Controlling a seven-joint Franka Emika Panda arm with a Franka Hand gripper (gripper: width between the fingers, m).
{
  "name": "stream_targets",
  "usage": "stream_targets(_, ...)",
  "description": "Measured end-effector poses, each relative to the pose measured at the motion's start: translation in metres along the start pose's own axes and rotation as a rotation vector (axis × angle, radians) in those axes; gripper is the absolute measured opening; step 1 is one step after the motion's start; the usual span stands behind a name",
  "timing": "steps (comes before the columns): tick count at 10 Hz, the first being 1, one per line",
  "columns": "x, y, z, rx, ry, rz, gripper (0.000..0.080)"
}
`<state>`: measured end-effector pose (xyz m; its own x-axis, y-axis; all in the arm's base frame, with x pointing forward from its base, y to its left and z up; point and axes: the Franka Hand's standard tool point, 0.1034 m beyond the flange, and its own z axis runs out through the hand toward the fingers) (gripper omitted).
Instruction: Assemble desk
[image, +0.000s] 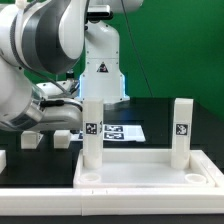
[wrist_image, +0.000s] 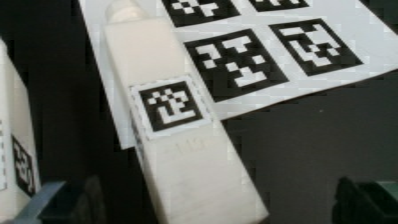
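**Fingers spread wide around a tagged white post**

The wide flat white plastic desk top with raised rim (image: 150, 176) lies along the black counter's (image: 152, 114) near edge. Two white square post legs stand upright at its far corners: one leg (image: 92, 135) on the exterior view's left, the other leg (image: 181, 130) on its right. The thin white marker board (image: 124, 131) lies mid-counter behind them. In the wrist view the dark fingers (wrist_image: 64, 203) are spread apart, gripping nothing, with a tagged white post (wrist_image: 175, 150) between them.
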<state>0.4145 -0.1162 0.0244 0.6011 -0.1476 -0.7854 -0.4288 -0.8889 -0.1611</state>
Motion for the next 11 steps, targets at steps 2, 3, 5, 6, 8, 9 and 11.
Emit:
stream_targets(2, 0.001, 0.0005, 0.0048, -0.001, -0.009, 0.001, 0.0649)
stream_targets(3, 0.0013, 0.0005, 0.0071, -0.002, -0.014, 0.002, 0.0649)
stream_targets(5, 0.0015, 0.0019, 0.0102, -0.002, -0.022, 0.005, 0.0649)
stream_targets(6, 0.0014, 0.002, 0.0104, -0.002, -0.023, 0.005, 0.0649)
stream_targets(8, 0.0013, 0.002, 0.0104, -0.002, -0.023, 0.006, 0.0649)
stream_targets(9, 0.0014, 0.0021, 0.0103, -0.002, -0.023, 0.006, 0.0649)
stream_targets(11, 0.0015, 0.0022, 0.0103, -0.002, -0.022, 0.006, 0.0355)
